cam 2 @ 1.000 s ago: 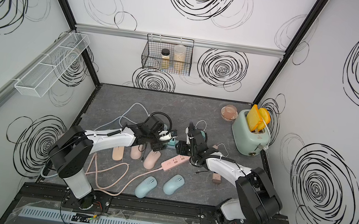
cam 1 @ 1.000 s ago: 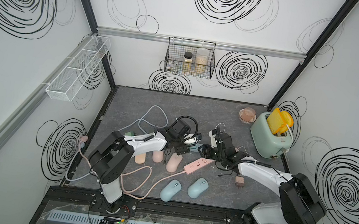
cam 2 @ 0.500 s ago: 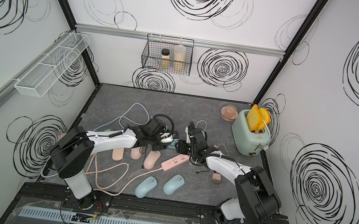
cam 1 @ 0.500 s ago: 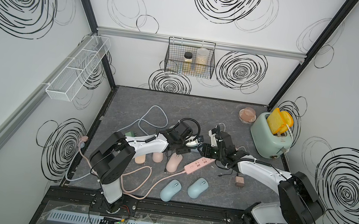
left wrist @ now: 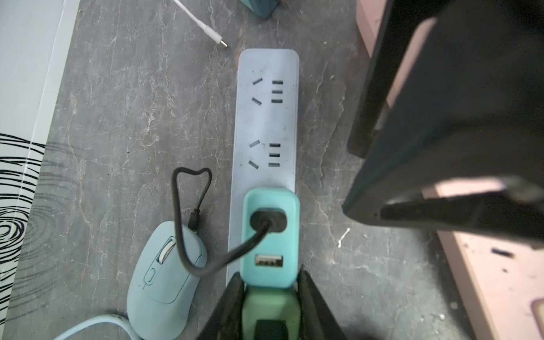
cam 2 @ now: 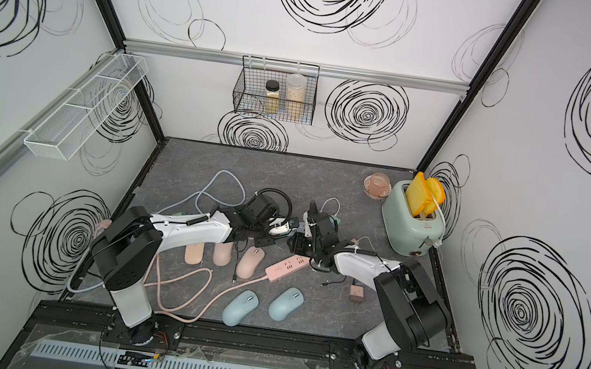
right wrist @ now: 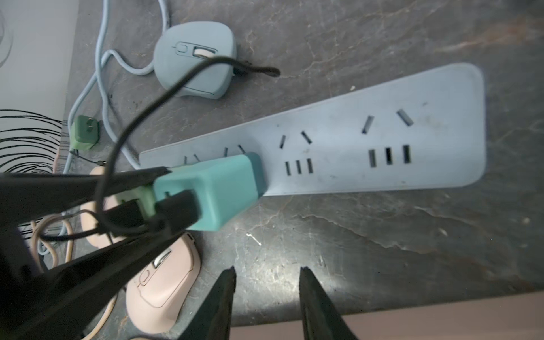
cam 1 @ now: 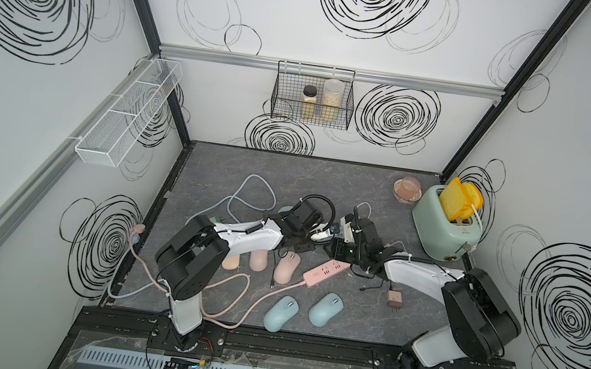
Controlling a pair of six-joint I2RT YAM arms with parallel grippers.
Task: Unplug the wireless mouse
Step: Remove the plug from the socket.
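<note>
A light blue mouse (left wrist: pixel 164 282) lies beside a pale blue power strip (left wrist: pixel 266 117). A black cable (left wrist: pixel 179 212) runs from the mouse's front to a teal charger (left wrist: pixel 269 235) plugged into the strip. Right behind the teal charger sits a green charger (left wrist: pixel 270 306) with a black plug in it. My left gripper (left wrist: pixel 268 273) is shut on this green charger, its tips touching the teal one's corners. My right gripper (right wrist: pixel 267 269) hangs open over bare table beside the strip (right wrist: pixel 382 132), with nothing between its fingers.
A pink mouse (right wrist: pixel 164 282) lies close to the right gripper. A pink power strip (cam 1: pixel 324 274), two blue mice (cam 1: pixel 279 312) and a small pink charger (cam 1: pixel 393 299) lie nearer the front. A loose green plug (right wrist: pixel 85 132) lies at the left wall, a toaster (cam 1: pixel 445 226) at the back right.
My left gripper's jaws have closed onto the green charger. The right gripper's jaws have narrowed somewhat, and both arms have stayed over the blue strip.
</note>
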